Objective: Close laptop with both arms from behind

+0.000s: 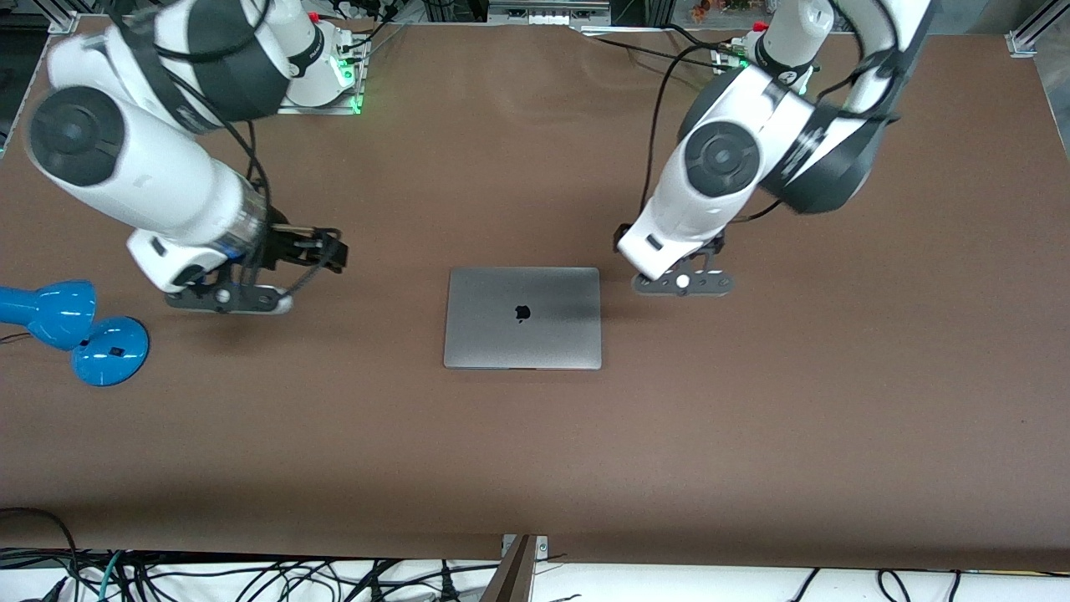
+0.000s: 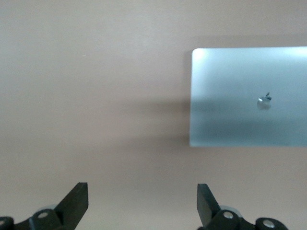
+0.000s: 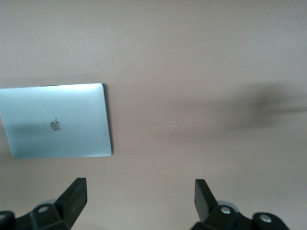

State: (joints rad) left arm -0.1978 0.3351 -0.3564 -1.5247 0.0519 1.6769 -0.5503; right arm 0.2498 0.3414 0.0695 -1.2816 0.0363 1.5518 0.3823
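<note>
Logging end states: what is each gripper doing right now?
Left gripper: open, holding nothing, over bare table beside the closed laptop.
Right gripper: open, holding nothing, over bare table.

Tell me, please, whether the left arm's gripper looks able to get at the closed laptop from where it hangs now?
Probably yes. The left gripper hangs open over bare table beside the laptop, toward the left arm's end, and nothing lies between them. The lid lies flat and shut.
</note>
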